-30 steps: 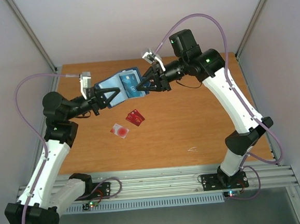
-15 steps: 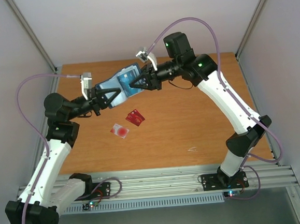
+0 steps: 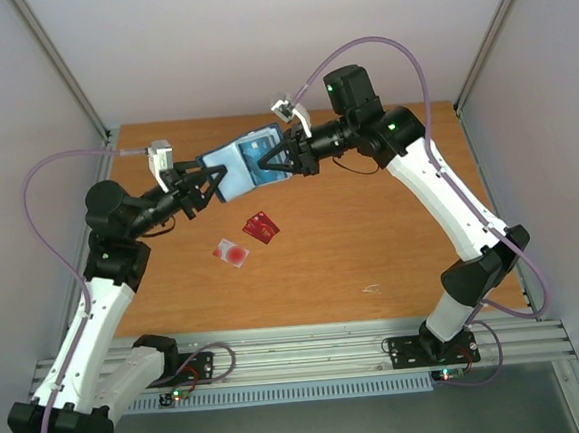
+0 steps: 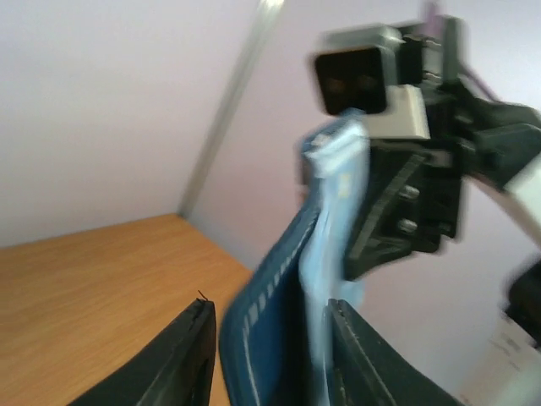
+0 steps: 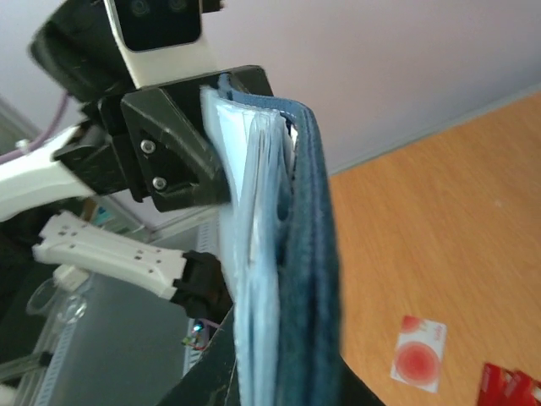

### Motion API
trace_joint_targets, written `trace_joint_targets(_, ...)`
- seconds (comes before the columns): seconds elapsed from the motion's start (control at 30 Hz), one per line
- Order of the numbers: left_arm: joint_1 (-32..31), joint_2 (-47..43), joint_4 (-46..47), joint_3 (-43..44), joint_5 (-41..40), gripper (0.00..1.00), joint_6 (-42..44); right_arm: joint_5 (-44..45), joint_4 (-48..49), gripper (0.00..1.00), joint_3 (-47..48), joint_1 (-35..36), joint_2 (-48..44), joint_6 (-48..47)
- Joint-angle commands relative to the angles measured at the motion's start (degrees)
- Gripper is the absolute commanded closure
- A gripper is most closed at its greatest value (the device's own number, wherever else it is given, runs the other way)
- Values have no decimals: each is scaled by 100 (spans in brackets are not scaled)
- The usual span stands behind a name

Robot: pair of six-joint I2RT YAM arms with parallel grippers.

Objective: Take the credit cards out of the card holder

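The navy card holder (image 3: 250,163) hangs open in the air above the table, held by my right gripper. My left gripper (image 3: 205,188) is letting go of its left end; in the left wrist view the holder (image 4: 270,279) stands edge-on between my fingers (image 4: 269,309). My right gripper (image 3: 273,164) is shut on its right part; the right wrist view shows the navy cover and pale pockets (image 5: 304,211) pinched between my fingers (image 5: 283,381). A dark teal card face shows in a pocket. The pale card with a red circle (image 3: 231,252) and the red card (image 3: 260,228) lie on the table. The black card is not visible.
The wooden table (image 3: 391,229) has walls on three sides and metal corner posts. A small pale scrap (image 3: 371,289) lies towards the front. The two loose cards also show in the right wrist view, pale (image 5: 418,353) and red (image 5: 507,387).
My right gripper closed on the holder, then the holder shifted slightly right with it. The left arm drew back slightly to the left. The cards on the table have not moved.
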Motion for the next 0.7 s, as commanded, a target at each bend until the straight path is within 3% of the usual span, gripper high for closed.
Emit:
trace_joint_targets(0.0,55,-116,-1747,136,-2410,61,1108,1096,-28,99,-149,-76,-306,387)
trace_joint_targets(0.1,63,-126,-2323,193,-3499,59,1640,2515,-186,99,-72,-68,-260,861)
trace_joint_targets(0.2,76,-207,-2195,231,-3859,59,2074,4193,-589,99,90,47,-155,1162)
trace_joint_targets(0.3,81,-314,-1596,217,-3169,62,2216,5580,-1206,99,519,315,112,1204)
trace_joint_targets(0.37,69,-287,-953,166,-1821,67,2042,6200,-1448,99,801,494,300,1162)
trace_joint_targets(0.43,-10,-143,-266,74,-677,67,1308,6165,-1470,99,1005,643,434,1114)
trace_joint_targets(0.5,-242,70,205,-35,-145,66,448,5708,-1324,99,1087,734,511,1101)
trace_joint_targets(0.67,-592,465,-156,-42,-127,66,-102,4794,-908,99,1143,981,568,986)
